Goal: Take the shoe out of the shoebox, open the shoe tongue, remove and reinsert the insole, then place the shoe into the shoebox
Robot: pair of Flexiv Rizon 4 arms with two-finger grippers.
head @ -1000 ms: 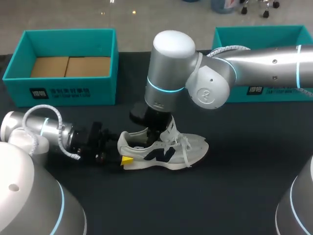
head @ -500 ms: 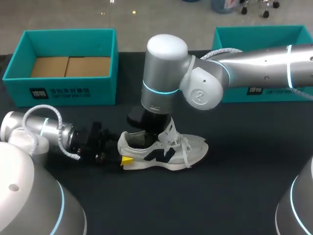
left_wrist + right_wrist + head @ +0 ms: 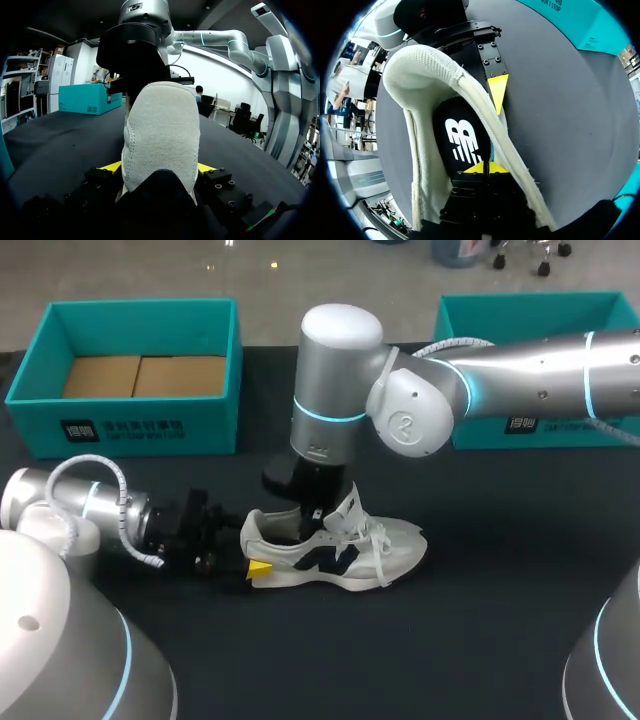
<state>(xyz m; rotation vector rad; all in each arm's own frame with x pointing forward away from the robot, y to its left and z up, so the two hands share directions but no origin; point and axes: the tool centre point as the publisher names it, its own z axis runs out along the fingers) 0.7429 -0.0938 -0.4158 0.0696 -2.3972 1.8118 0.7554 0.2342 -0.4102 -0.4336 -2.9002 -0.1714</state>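
Left tool (image 3: 157, 169) grips the shoe (image 3: 340, 550) heel. Right tool (image 3: 480, 169) sits on the insole (image 3: 460, 135) — it is closed. A hard pull could yank the shoe free.

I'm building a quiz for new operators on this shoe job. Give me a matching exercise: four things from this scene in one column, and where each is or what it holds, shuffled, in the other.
1. shoe
2. left gripper
3. right gripper
4. left shoebox

A. holds only brown cardboard
B. down in the shoe's opening, over the insole
C. standing on the dark table
D. clamped on the shoe's heel

Pairs: 1-C, 2-D, 3-B, 4-A
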